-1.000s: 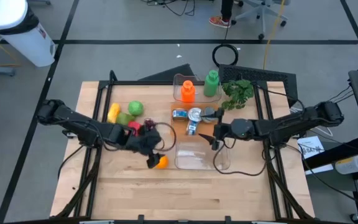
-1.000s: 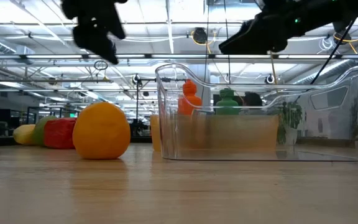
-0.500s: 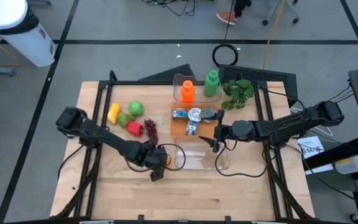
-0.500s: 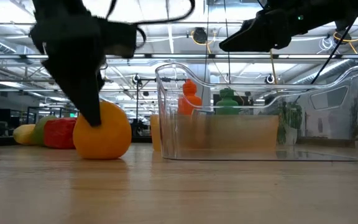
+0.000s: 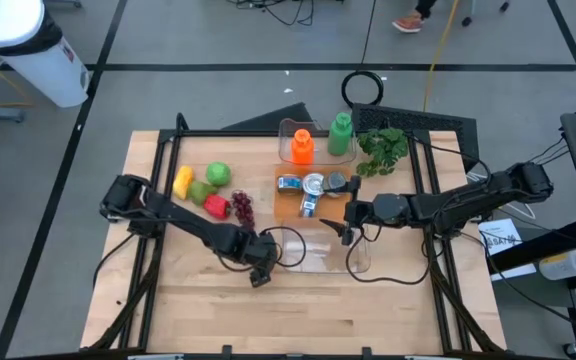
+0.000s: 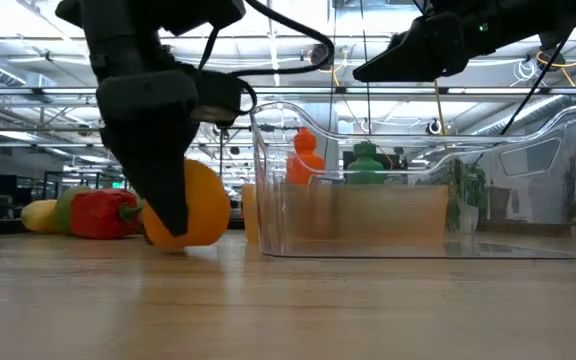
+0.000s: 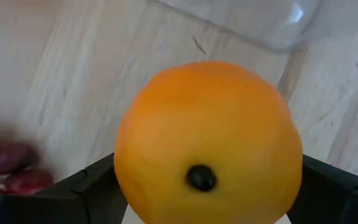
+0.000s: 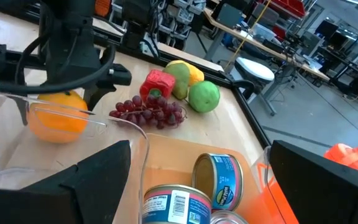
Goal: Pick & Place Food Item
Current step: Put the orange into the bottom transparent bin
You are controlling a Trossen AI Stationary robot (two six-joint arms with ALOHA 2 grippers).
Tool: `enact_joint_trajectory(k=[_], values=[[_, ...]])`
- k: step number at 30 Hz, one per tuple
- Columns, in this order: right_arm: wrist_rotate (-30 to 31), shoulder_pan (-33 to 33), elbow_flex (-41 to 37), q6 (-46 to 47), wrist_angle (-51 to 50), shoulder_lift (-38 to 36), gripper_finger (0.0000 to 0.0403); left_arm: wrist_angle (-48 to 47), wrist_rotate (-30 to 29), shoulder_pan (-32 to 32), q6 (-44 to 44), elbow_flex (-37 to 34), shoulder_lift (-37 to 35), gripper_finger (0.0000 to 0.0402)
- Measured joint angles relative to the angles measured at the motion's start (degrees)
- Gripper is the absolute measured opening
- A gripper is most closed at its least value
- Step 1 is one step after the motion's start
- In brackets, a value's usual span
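The orange (image 6: 208,205) sits on the wooden table just left of the clear plastic container (image 5: 318,255), whose wall (image 6: 418,180) fills the low view. My left gripper (image 5: 259,270) has come down over the orange and hides it from above. In the left wrist view the orange (image 7: 207,143) fills the gap between the fingers. My right gripper (image 5: 350,228) hovers open above the container's right far part, touching nothing; in its wrist view the orange (image 8: 55,121) shows beyond the container's rim (image 8: 73,112). My left gripper is closing on the orange around its middle, one finger (image 7: 95,183) on each side, not yet pinched between the two. The fingers come from above, slanting down from the table's left. The orange's underside (image 6: 183,243) is at the table top; whether it is clear of it I cannot tell.
A red pepper (image 5: 215,206), grapes (image 5: 242,210), green apple (image 5: 218,174), pear (image 5: 201,190) and a yellow fruit (image 5: 182,180) lie at the far left. Cans (image 5: 303,186) sit behind the container; orange and green bottles (image 5: 320,140) and a plant (image 5: 383,150) stand at the far edge.
My left gripper has moved toward the table's right and near edge, come down over the orange and started closing its fingers around it. The orange has shifted a little toward the clear container.
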Motion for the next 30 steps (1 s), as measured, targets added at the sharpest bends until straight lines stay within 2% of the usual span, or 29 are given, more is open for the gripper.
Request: enact_joint_trajectory(k=[6,12,18,21,24,30], values=[[0.0,-0.01,0.0,1.24,-0.25,0.0,0.0363,-0.11,-0.4,0.03,1.06,0.0,-3.41,0.031],[0.0,-0.01,-0.02,1.24,-0.27,0.0,0.0363,-0.11,-0.63,0.01,3.52,0.02,-12.58,0.0305],[0.0,0.0,-0.02,1.25,-0.25,0.0,0.0363,5.55,-7.88,0.26,8.89,0.09,-21.56,0.0311],[0.0,0.01,-0.02,1.26,0.04,0.0,0.0363,11.71,-7.55,1.59,13.86,0.15,-21.92,0.0316],[0.0,0.01,-0.04,1.26,0.22,0.0,0.0363,15.68,-4.06,3.94,16.82,0.18,-19.49,0.0306],[0.0,0.01,-0.07,1.44,1.05,0.0,0.0363,16.24,-0.49,8.53,17.96,1.23,-13.79,0.0302]])
